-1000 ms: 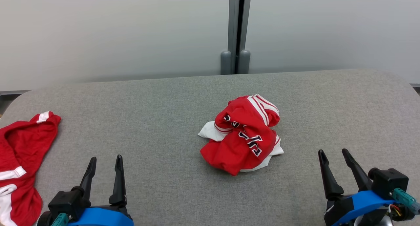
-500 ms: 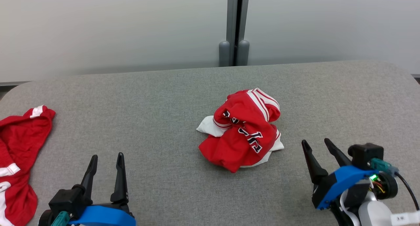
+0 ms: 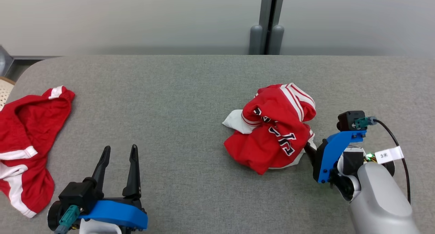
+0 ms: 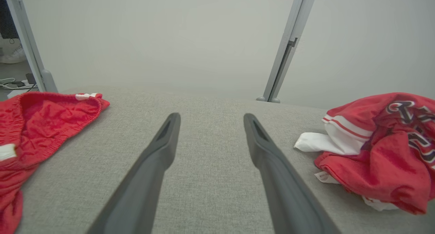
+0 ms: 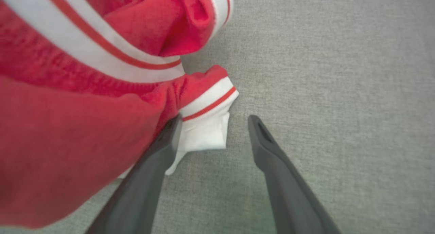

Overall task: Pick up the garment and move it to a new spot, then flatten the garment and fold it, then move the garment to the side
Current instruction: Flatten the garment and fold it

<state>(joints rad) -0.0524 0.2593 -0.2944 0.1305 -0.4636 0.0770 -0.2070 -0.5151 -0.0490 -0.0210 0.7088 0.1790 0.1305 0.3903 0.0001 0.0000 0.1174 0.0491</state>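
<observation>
The crumpled red garment (image 3: 275,128) with white stripes and dark lettering lies bunched on the grey table (image 3: 170,91), right of centre. My right gripper (image 3: 311,150) points down at its right edge. In the right wrist view this gripper (image 5: 212,120) is open; its left finger touches the red cloth (image 5: 85,91), and a white striped cuff (image 5: 207,132) lies between the fingers. My left gripper (image 3: 120,147) stands open at the lower left with nothing between its fingers (image 4: 211,115). The left wrist view shows the garment (image 4: 380,149) far off to its right.
A second red garment (image 3: 27,135) with white trim lies spread at the table's left edge, also in the left wrist view (image 4: 40,118). A pale wall with a grey post (image 3: 268,23) stands behind the table. Bare grey cloth stretches between the two garments.
The head camera has shifted, sliding the scene rightward. My right gripper has moved forward and left, tipping down onto the crumpled garment's right edge. The left gripper has stayed put.
</observation>
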